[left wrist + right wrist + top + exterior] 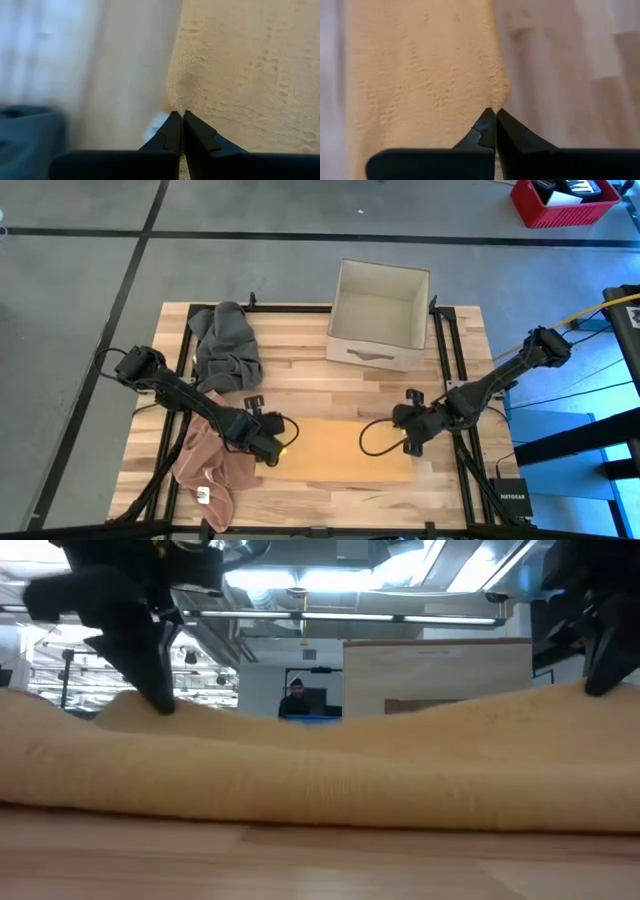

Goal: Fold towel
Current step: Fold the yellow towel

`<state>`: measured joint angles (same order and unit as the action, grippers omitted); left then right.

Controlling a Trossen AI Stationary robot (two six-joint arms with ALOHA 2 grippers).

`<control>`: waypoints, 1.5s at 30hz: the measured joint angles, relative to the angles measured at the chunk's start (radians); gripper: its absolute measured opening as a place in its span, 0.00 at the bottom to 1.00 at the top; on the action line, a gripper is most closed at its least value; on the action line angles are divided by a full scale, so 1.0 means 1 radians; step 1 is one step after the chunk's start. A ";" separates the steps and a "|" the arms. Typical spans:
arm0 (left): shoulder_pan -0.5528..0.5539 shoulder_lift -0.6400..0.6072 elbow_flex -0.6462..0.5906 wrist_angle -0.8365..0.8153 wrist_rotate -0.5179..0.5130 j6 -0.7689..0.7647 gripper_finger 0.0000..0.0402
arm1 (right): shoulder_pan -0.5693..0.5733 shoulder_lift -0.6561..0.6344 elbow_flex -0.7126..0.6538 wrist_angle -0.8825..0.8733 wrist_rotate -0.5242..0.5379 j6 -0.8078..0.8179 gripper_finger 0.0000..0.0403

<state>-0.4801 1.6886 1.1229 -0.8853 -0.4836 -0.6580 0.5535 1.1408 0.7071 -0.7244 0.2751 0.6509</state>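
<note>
Across the table's front edge lies the tan towel, soft, light, floppy, so best held at its corners; left gripper and right gripper each pinch one end.

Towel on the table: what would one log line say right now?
tan towel: flat | left gripper: fingers shut on its left edge | right gripper: shut on right edge | fold: begun

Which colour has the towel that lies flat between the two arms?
The towel is tan-yellow, with a woven texture; the right wrist view shows it best.
</note>
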 joint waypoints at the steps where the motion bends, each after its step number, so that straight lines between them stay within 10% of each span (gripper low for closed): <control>1: 0.000 0.000 -0.001 -0.013 -0.019 -0.014 0.00 | 0.005 0.000 0.000 -0.018 0.019 0.014 0.01; 19: 0.015 0.003 -0.020 0.014 0.003 0.003 0.01 | 0.003 0.003 -0.090 0.023 0.079 0.025 0.05; 33: 0.062 0.003 -0.014 -0.021 0.064 -0.052 0.01 | 0.003 0.003 0.049 -0.223 0.046 0.075 0.50; 45: 0.106 0.004 0.038 -0.143 0.078 0.041 0.39 | 0.003 0.002 0.098 -0.189 0.081 0.052 0.55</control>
<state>-0.3738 1.6927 1.1610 -1.0284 -0.4061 -0.6167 0.5568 1.1431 0.8048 -0.9131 0.3557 0.7025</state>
